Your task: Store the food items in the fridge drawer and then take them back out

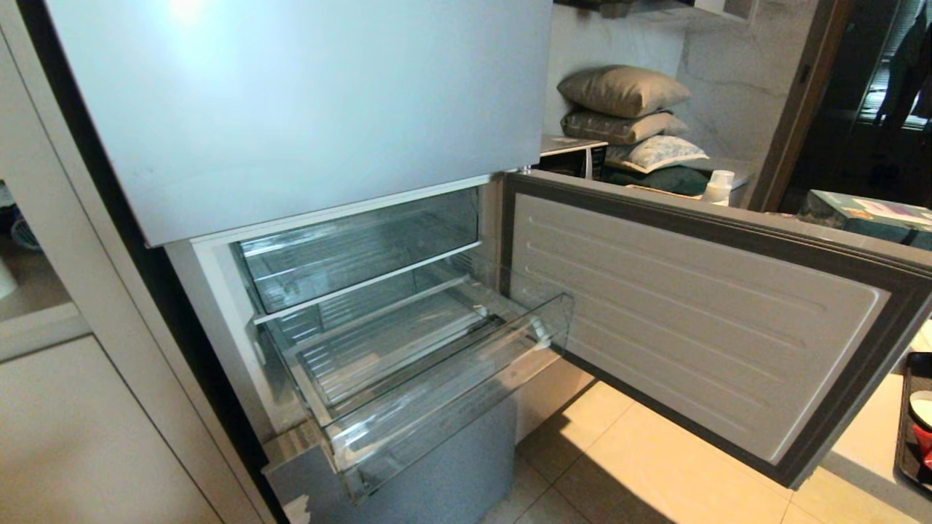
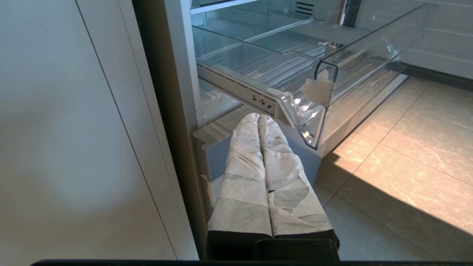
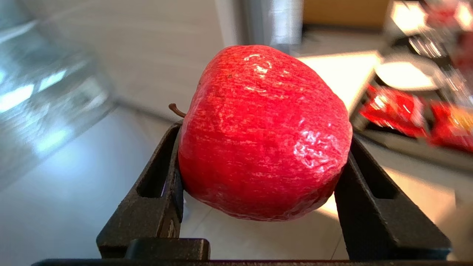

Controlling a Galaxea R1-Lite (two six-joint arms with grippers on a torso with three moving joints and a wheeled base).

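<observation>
Gripping a glossy red apple (image 3: pixel 264 133), right gripper (image 3: pixel 258 177) with black jaws pinching the fruit from both sides, brown stem poking out beside one jaw. Held in the air, clear of any surface, pale floor blurred beneath it. Behind the apple, blurred: a crinkly shiny red packet (image 3: pixel 393 111) lying on a dark tray (image 3: pixel 406 146), more red wrapping just beside it, a white dish near.

Parked low beside the fridge, left gripper (image 2: pixel 260 120), fingers (image 2: pixel 244 173) wrapped in pale tape, jaws pressed together, holding nothing, tips near the front corner of the drawer without touching it.

Pulled out of the fridge over the tiled floor (image 1: pixel 626 458), clear drawer (image 1: pixel 451 393) with ribbed bottom, nothing lying inside. Above it, a second clear drawer (image 1: pixel 357 244) pushed in. Swung wide to the right, fridge door (image 1: pixel 699 313) with its ribbed white lining and grey seal. Seen at the far right edge of the head view: part of the dark tray with something red and a white dish on it. Stacked pillows (image 1: pixel 622 91) in the background. Neither arm visible in the head view.
</observation>
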